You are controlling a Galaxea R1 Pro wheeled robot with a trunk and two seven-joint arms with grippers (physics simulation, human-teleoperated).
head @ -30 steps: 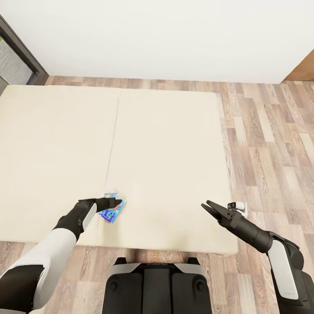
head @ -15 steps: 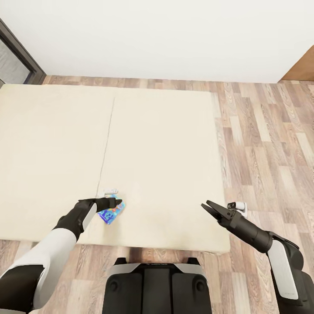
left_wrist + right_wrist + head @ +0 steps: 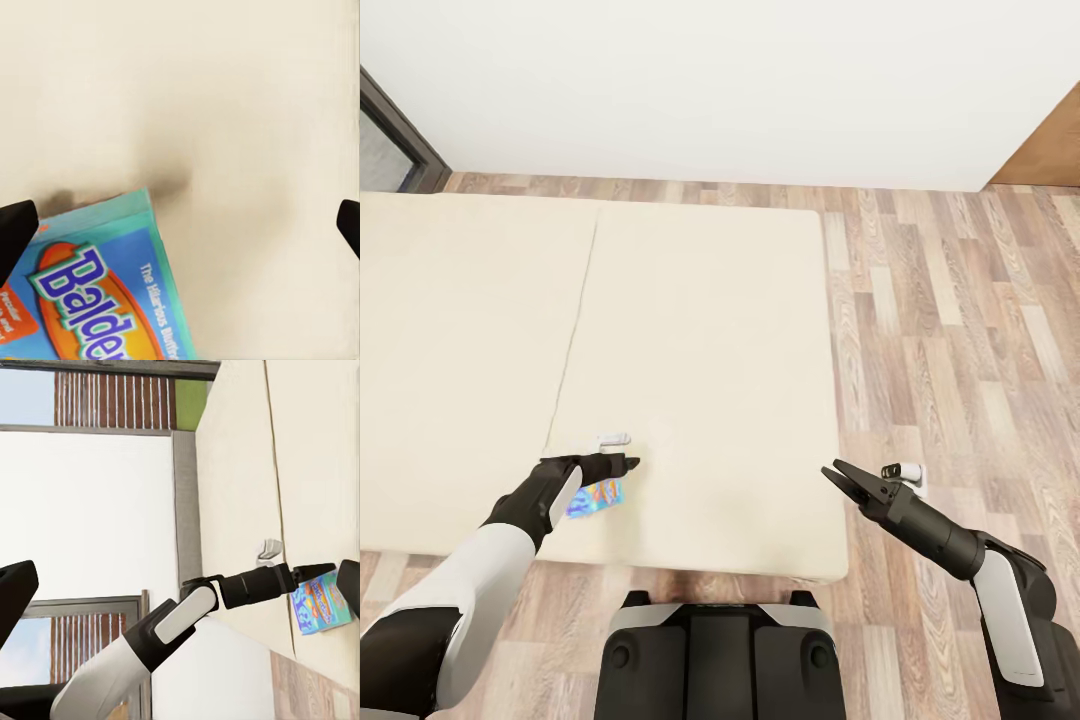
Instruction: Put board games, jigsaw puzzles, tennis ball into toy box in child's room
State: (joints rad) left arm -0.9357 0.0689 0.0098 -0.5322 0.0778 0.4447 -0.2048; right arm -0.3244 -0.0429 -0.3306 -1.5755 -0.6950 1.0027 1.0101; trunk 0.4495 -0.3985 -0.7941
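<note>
One board game, a flat blue box with colourful print, lies on the cream bed near its front edge. My left gripper hangs just above and slightly right of it, open, holding nothing. In the left wrist view the box carries blue lettering and lies below the left gripper, whose black fingertips stand wide apart. My right gripper is open and empty at the bed's right front corner. Its wrist view looks across at the left arm and the box.
Wooden floor runs along the bed's right side and behind it, up to a white wall. A dark door or window frame stands at the far left. A brown wooden panel shows at the far right.
The whole picture has shifted: the bed and the box on it slid left in view, so the camera moved. Both arms keep their pose, and the box now sits more to the left gripper's left.
</note>
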